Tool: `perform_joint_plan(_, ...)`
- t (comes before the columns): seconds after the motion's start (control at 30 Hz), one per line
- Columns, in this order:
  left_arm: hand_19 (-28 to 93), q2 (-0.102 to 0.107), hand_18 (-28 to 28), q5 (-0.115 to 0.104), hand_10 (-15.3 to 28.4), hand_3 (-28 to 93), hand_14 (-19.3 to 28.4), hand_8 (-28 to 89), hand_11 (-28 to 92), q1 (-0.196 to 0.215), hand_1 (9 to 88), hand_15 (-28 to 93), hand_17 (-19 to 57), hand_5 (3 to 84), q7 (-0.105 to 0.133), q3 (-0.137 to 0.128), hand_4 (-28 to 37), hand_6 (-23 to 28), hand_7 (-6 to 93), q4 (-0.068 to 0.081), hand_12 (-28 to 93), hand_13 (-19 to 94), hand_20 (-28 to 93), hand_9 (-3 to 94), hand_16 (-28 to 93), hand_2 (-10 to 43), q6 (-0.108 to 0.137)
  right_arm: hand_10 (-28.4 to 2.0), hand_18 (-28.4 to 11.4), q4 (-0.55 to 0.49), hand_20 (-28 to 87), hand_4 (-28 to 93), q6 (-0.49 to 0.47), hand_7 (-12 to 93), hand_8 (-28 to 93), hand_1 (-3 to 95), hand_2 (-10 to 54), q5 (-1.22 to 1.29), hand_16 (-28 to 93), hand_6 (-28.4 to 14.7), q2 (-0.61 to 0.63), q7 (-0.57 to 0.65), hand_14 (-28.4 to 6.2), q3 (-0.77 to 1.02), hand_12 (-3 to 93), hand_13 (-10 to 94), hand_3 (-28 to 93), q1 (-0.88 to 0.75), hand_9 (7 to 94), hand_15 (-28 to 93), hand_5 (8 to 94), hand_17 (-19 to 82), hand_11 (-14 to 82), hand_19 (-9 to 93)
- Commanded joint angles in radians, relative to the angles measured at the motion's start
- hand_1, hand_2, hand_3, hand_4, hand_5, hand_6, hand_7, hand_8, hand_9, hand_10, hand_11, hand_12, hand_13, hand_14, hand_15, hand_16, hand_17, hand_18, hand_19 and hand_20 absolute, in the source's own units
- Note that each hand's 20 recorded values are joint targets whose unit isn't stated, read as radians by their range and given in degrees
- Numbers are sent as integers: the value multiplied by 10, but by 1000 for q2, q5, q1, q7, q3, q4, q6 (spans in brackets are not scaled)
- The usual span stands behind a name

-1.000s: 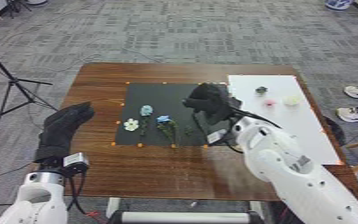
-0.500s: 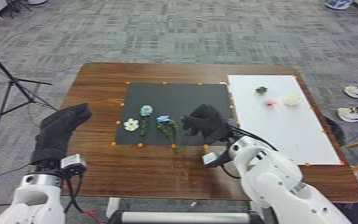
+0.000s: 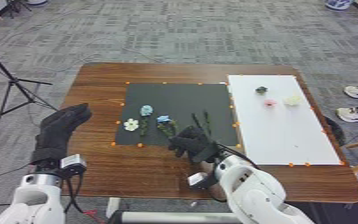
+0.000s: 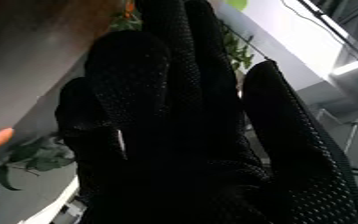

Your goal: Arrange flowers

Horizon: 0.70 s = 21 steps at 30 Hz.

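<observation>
Toward the stem (image 3: 167, 130) of the nearer blue flower (image 3: 164, 119), the right hand (image 3: 191, 145) has drawn back to the near edge of the black mat (image 3: 175, 94), fingers partly curled, thumb apart, holding nothing. That flower lies on the mat, probably light, its head easily crushed; better pinched by the stem. Left of the mat is the left hand (image 3: 62, 121), loosely extended.
</observation>
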Motion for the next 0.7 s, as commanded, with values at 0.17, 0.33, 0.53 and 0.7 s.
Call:
perform_joint_plan(0.17,85,-5,115,2,127,720,161,-78,214,-6,270,187,63,512,-13,11,-176,21,204,1,144,406,179,507,4,-27,-7,-127,-259,68,528,-158,32,178,-105,306,224,10,342,-8,-62,42,-108,14,123,844,595,10,827,596,723,413,125,924)
perform_joint_plan(0.33,85,-4,116,5,127,720,162,-78,214,-10,270,187,63,512,-19,9,-177,21,204,2,144,406,179,508,5,-27,-7,-126,-259,79,526,-159,25,178,-104,301,223,1,340,-9,-71,33,-107,3,120,844,597,23,826,597,722,414,124,926)
perform_joint_plan(0.53,86,-3,116,6,127,720,161,-78,214,-16,270,187,62,512,-19,15,-177,21,205,6,143,407,179,508,5,-27,-13,-126,-259,92,526,-159,44,178,-105,298,223,-3,341,-9,-74,25,-108,-5,118,845,600,49,822,597,719,414,123,926)
perform_joint_plan(0.7,86,-3,116,7,127,721,161,-78,214,-22,269,187,62,513,-18,19,-176,21,204,7,144,407,178,508,4,-28,-12,-127,-259,102,526,-160,45,179,-105,298,223,-14,342,-10,-81,13,-107,-8,116,845,601,65,813,596,711,413,121,927)
